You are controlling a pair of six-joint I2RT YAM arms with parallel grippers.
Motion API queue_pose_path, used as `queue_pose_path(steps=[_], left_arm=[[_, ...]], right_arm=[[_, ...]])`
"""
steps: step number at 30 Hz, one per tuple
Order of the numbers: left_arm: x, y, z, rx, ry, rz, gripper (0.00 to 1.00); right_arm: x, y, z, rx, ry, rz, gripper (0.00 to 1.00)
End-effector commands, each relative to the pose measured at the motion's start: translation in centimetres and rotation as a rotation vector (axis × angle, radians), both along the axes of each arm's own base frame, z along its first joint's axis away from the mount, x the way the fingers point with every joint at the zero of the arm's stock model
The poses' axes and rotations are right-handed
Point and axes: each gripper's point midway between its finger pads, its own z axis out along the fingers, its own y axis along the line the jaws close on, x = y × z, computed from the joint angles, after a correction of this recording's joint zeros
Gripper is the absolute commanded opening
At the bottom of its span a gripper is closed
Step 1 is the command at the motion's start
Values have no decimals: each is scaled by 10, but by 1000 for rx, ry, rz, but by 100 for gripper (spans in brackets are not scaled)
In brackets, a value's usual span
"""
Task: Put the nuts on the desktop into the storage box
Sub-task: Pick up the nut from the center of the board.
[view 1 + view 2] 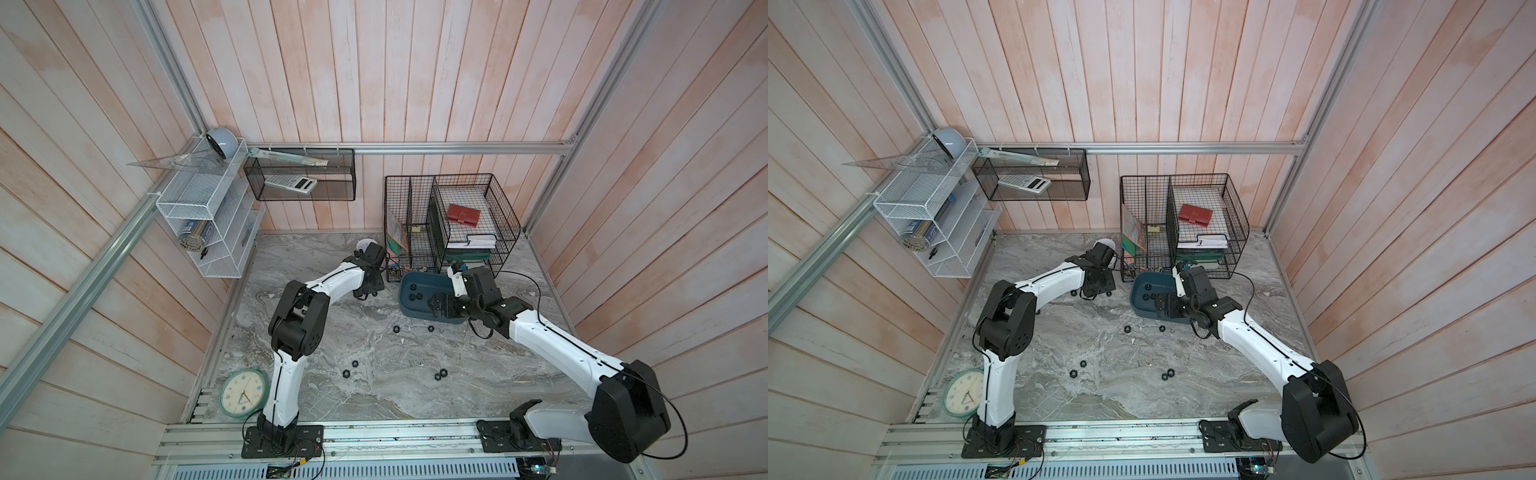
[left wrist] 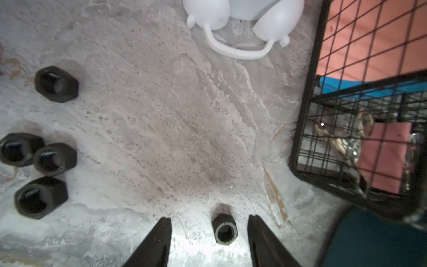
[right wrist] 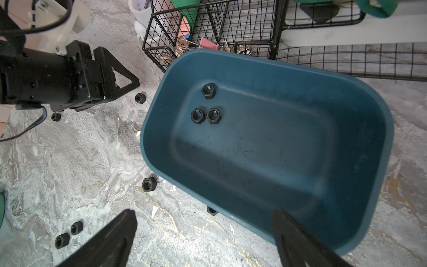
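Observation:
My left gripper (image 2: 209, 219) is low over the desktop (image 1: 374, 345), left of the storage box (image 1: 405, 291). Its jaws stand open around one black nut (image 2: 224, 228) lying flat, with a gap on each side. Several more nuts (image 2: 54, 159) lie beside it. My right gripper (image 3: 203, 211) hangs wide open and empty over the teal box's near rim (image 3: 231, 57). Three nuts (image 3: 208, 90) rest inside the box. One nut (image 3: 149, 184) lies by the box wall, and others (image 1: 396, 329) are scattered on the marble nearer the front.
Black wire baskets (image 1: 453, 224) with papers, keys and clips stand right behind the box and close to my left gripper (image 1: 365, 293). A white plastic object (image 2: 242, 23) sits at the back. A round clock (image 1: 243, 392) lies front left. A white mesh rack (image 1: 208, 216) hangs on the left wall.

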Motion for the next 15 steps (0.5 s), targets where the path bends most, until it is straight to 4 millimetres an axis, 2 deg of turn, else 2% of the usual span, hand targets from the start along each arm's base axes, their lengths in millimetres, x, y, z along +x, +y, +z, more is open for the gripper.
queue_pose_path(steps=[1,15], left_arm=[[0,-3,-6,17,17,-8,56],[-6,-12,-22,36,57,-35,50]], right_arm=[[2,-1,8,-13,-26,2,98],[1,-3,7,-21,-28,-3,98]])
